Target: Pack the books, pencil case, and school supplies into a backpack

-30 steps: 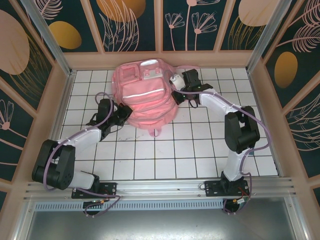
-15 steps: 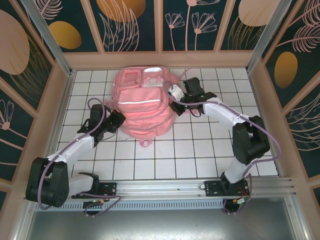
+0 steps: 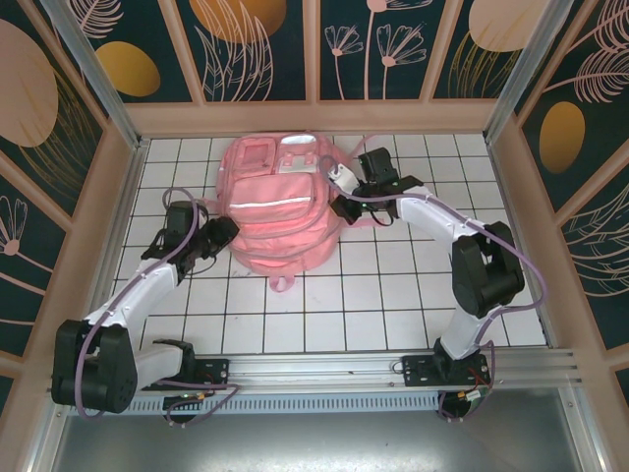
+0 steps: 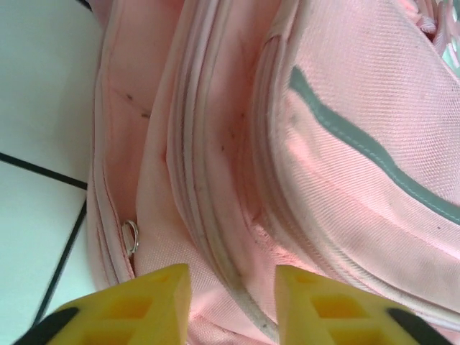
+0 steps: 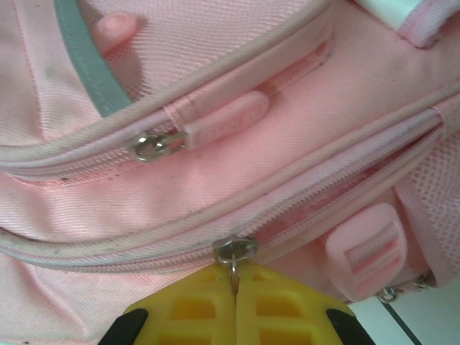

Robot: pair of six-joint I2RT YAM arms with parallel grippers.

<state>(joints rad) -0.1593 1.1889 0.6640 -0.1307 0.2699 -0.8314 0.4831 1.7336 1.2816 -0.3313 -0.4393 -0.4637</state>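
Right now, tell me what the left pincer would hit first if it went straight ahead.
The pink backpack: the open left pincer points at its side, beside a zipper seam. It looks close, though depth is unclear.

White tiled tabletop (image 3: 393, 295), ruled into squares by dark grid lines. Pale wooden frame (image 3: 314, 116) along its far edge and both sides. Above that, dark teal wall panels (image 3: 265, 49) with pink-outlined flowers and leaves, plus gold ovals (image 3: 128, 67). Aluminium posts (image 3: 93, 74) slanting up at the two far corners. At the near edge an aluminium rail (image 3: 324, 369), a slotted strip (image 3: 324, 403) just below it, then a plain grey metal sheet (image 3: 314, 442). In the left wrist view, white tile (image 4: 36, 108) crossed by dark lines; in the right wrist view, a small corner of tile (image 5: 438, 309).
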